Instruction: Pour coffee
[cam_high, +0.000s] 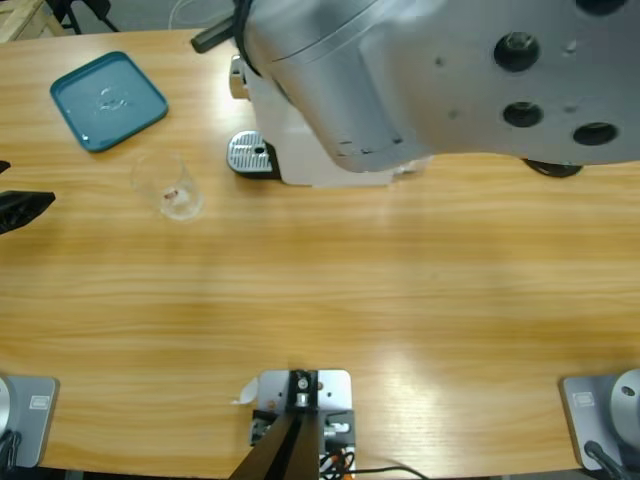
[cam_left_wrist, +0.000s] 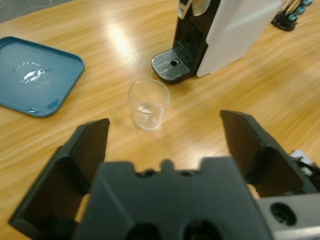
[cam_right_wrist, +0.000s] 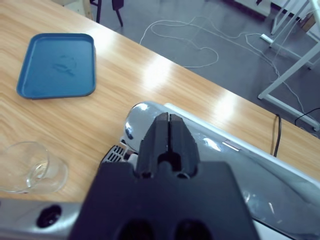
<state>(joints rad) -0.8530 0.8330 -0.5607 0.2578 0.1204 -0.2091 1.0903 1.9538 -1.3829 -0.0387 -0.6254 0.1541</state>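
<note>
- Left gripper (cam_left_wrist: 165, 140) held well above the worktop (cam_high: 400, 290), jaws spread wide, nothing between them.
- Pointing straight at a small clear glass (cam_left_wrist: 148, 104), standing upright on the wood and well clear of the jaws.
- Can't make out any amber coffee in that glass, just a bit of shine at the bottom, so looks about empty from here.
- From the high view, only the tip of the left gripper (cam_high: 22, 208) poking in at the left edge, glass (cam_high: 168, 185) off to its right.
- Teal tray (cam_high: 108, 100) lying flat near the far left corner, a few clear wet-looking specks on it, otherwise bare.
- White coffee machine (cam_left_wrist: 220, 35) just past the glass, its metal drip grate (cam_left_wrist: 172, 65) sticking out toward the glass but not touching it.
- Right gripper (cam_right_wrist: 169, 137) up above the machine, jaws pinched together, holding nothing.
- Chrome top of the machine (cam_right_wrist: 145, 117) right under those closed jaws; touching or not, can't tell.
- Big silver arm (cam_high: 440, 70) filling the top of the high view, hiding most of the machine.
- Grey floor with loose white cables (cam_right_wrist: 185, 45) beyond the worktop's far edge in the right wrist view.
</note>
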